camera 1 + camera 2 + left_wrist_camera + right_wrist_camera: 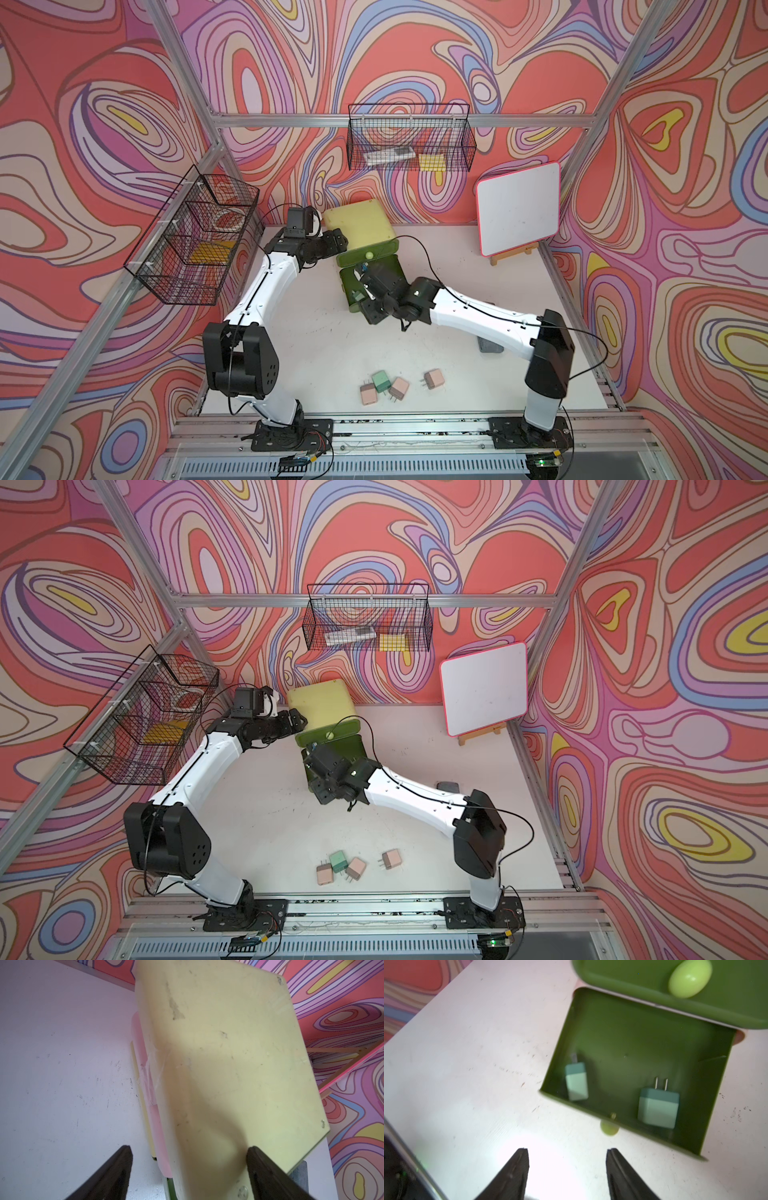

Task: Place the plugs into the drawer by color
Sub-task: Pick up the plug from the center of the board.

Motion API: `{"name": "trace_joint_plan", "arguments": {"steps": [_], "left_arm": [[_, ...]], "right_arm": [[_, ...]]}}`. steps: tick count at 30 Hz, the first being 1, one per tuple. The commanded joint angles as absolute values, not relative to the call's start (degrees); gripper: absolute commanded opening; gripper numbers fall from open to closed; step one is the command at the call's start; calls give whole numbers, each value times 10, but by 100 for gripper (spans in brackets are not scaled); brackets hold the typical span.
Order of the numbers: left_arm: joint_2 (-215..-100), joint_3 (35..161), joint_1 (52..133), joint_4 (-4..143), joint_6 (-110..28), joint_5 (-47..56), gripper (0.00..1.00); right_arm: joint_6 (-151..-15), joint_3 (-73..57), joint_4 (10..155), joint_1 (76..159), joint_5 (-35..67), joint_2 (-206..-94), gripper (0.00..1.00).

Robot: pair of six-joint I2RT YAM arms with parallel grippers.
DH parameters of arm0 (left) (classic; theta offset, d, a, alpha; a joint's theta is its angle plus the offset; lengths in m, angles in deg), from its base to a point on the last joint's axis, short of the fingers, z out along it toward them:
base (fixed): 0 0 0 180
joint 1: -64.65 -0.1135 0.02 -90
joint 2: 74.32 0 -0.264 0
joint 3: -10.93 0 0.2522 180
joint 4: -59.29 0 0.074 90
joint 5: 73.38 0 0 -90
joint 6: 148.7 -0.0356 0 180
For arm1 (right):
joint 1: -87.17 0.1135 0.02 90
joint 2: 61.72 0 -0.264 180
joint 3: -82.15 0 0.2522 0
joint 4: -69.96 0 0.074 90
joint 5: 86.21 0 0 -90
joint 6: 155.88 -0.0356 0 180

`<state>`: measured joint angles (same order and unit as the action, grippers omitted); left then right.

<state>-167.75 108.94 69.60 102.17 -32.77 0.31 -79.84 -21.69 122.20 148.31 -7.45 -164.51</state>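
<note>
Right gripper (566,1151) hangs with its jaws spread and nothing between them, just short of the pulled-out drawer (633,1043), whose knob (609,1128) shows right above the fingertips in the right wrist view. Two mint plugs (576,1082) lie on the drawer floor, well apart, prongs pointing toward the cabinet (357,220). Left gripper (189,1148) is also spread, straddling a top edge of the cabinet in the upper middle of both top views; whether it presses on the plastic I cannot tell. The third mint plug (380,380) sits on the table (316,332) in the lower middle of a top view, wedged in a tight row with two pink plugs (368,394) just beside it and another pink one a little to the right. It lies straight down the frame from the right gripper, toward the arm bases, and that arm looks the nearer and freer one. Its prong direction is too small to read, so the pinch probably has to come across the sides not crowded by pink neighbours.
</note>
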Motion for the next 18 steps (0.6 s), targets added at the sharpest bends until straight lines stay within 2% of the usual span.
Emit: {"name": "trace_joint_plan", "arguments": {"steps": [1,7,18], "left_arm": [[-1668,1085,698,1031,-331,5,86],[-1670,1085,698,1033,-334,5,86],[-1672,1085,698,1034,-335,4,86]], "right_arm": [[-768,-107,1192,1540,-84,-1635,60],[-791,-8,1146,1606,-70,-1635,59],[-814,33,1127,1621,-59,-1647,64]]}}
